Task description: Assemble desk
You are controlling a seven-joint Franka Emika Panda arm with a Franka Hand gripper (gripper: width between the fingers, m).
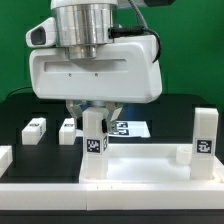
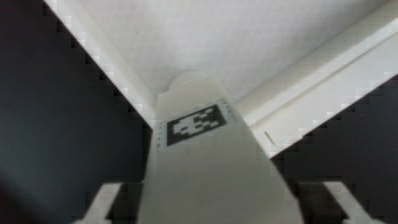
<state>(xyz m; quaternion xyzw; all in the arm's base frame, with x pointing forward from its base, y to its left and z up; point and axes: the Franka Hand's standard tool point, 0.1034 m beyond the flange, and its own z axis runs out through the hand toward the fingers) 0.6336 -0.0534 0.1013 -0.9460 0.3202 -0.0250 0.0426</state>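
End effector (image 1: 96, 118), jaws part open, straddles an upright leg (image 1: 95, 145) and grips it. Four legs: two standing on the one tabletop (image 1: 150, 165), two lying on the worktop (image 1: 15, 110).

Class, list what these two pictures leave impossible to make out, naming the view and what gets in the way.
- Wrist view: the leg's tag is too blurred to read.
- Exterior view: leg and claw cover part of the marker board.
- Exterior view: white on white, too small to tell whether the leg sits in a tabletop panel socket.
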